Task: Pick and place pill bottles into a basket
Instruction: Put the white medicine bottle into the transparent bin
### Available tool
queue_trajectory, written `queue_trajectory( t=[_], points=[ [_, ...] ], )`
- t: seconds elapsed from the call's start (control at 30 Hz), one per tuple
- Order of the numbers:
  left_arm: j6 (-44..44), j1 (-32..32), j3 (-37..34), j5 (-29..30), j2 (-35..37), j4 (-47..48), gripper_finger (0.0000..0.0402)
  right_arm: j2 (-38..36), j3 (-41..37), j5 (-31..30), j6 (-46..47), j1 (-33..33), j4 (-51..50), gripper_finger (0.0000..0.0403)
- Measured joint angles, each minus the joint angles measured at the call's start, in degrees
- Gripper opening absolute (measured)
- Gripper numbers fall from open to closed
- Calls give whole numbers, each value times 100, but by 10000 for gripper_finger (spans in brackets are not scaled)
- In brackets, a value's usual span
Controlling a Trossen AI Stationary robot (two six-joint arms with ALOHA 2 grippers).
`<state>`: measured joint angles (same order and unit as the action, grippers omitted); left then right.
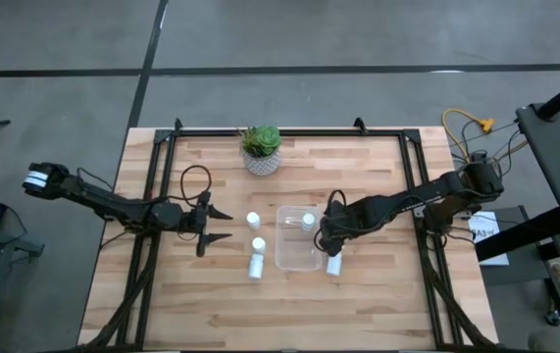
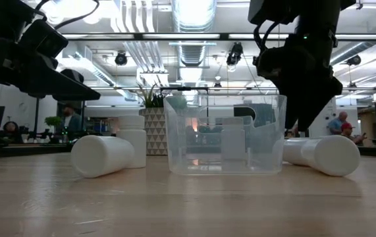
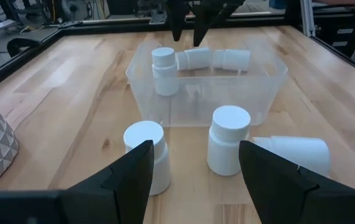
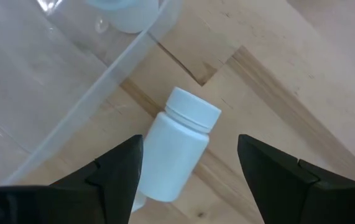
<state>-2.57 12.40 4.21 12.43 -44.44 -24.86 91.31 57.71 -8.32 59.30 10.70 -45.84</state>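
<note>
Fingers of the right gripper are standing apart, straddling a pill bottle that is lying on its side on the wood just beside the basket, on the basket's right. Nothing is being held. The left gripper is hovering with its jaws also apart and empty, left of the basket and facing three bottles.

To my eye the step in hand is the pick of that lying bottle. The next move is calling for a drop straight down, a close across the bottle's body rather than its cap, then a lift clear of the tub wall and a short carry inward.

I am counting six bottles:
- One upright bottle is standing inside the basket.
- Two are lying on the right.
- Three are waiting on the left: two upright and one on its side.

One basket, five bottles left to go.
</note>
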Motion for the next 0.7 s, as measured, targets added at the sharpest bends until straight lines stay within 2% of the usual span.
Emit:
queue_trajectory(
  t=[0.7],
  points=[
    [0,-2,0,0,-5,0,219,0,-489,262,262,1,645,251]
  ],
)
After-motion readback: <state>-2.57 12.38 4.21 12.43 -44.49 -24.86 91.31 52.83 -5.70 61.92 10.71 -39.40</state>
